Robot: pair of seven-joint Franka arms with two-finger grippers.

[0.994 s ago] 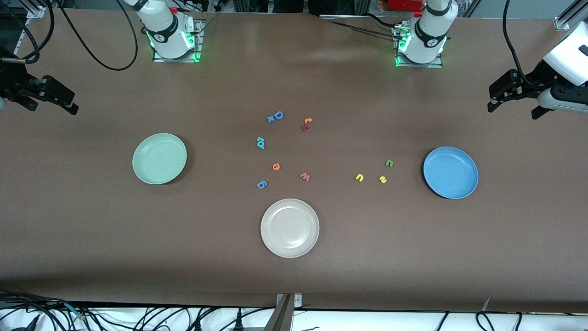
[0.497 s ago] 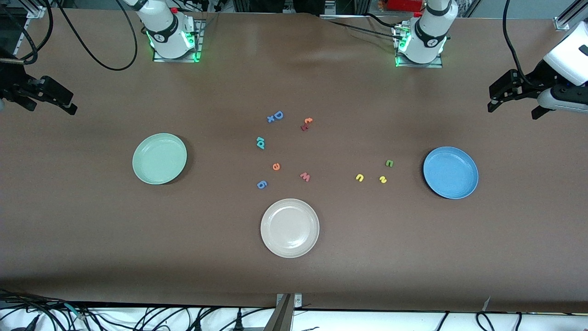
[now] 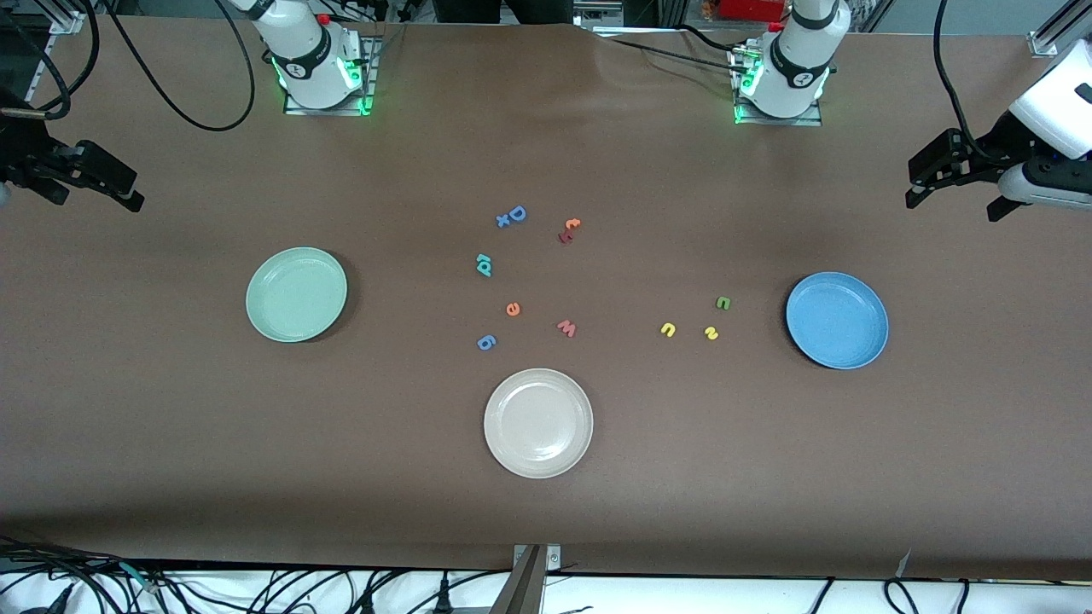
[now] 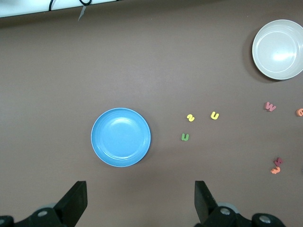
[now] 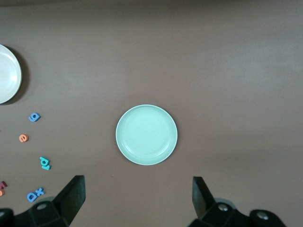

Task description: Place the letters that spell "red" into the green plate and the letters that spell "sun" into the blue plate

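The mint-green plate (image 3: pixel 296 294) (image 5: pixel 147 135) lies toward the right arm's end and the blue plate (image 3: pixel 837 320) (image 4: pixel 120 137) toward the left arm's end. Between them lie the small letters. The teal "r" and "d" (image 3: pixel 484 265) (image 5: pixel 45 163) touch each other, with the orange "e" (image 3: pixel 513 309) nearer the camera. By the blue plate are the yellow "u" (image 3: pixel 668 329) (image 4: pixel 215 115), yellow "s" (image 3: pixel 711 333) (image 4: pixel 191 117) and green "n" (image 3: pixel 723 302) (image 4: pixel 185 137). My left gripper (image 3: pixel 953 209) (image 4: pixel 139 203) and right gripper (image 3: pixel 98 203) (image 5: pixel 138 201) hang open and empty over the table's ends.
A cream-white plate (image 3: pixel 538 422) sits nearest the camera, mid-table. Other letters lie among the task's own: a blue "D" (image 3: pixel 517 213), an orange "t" (image 3: pixel 572 223), a pinkish "w" (image 3: pixel 566 327) and a blue "g" (image 3: pixel 486 342). Both arm bases stand at the table's back edge.
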